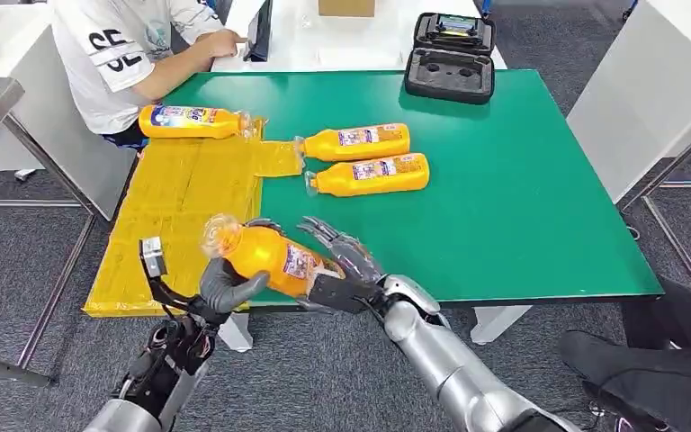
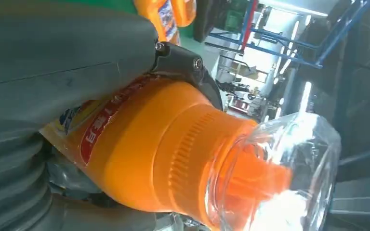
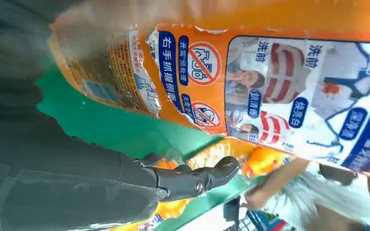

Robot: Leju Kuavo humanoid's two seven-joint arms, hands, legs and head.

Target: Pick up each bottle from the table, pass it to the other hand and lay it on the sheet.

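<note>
**Head view: orange bottle held between both hands at the near table edge**

Head view, near edge of the green table (image 1: 522, 225): an orange bottle (image 1: 270, 255) with a clear cap hangs tilted between the two hands, cap end toward the robot's left.

- Left hand (image 1: 225, 288): thick grey thumb and fingers wrap the bottle's neck end from below. Left wrist view confirms it: thumb pressed along the orange shoulder (image 2: 139, 159), clear cap sticking out past the hand (image 2: 38, 72).
- Right hand (image 1: 342, 265): palm at the bottle's base end, dark fingers spread and lifted over the label. Right wrist view shows the label (image 3: 270, 91) close above the hand (image 3: 77, 183), one dark finger extended under it and apart from it. Whether this hand grips the bottle, cannot tell.

Yellow sheet (image 1: 180, 207) covers the table's left part and overhangs its near edge. One bottle lies on its far end (image 1: 189, 121), cap pointing right.

Two more bottles lie on bare green, side by side, caps pointing left: the farther one (image 1: 355, 142) with its cap at the sheet's edge, the nearer one (image 1: 369, 175) just beside it.

Black open case (image 1: 450, 54) sits at the table's far edge. A person in a white printed shirt (image 1: 126, 54) sits at the far left corner.
</note>
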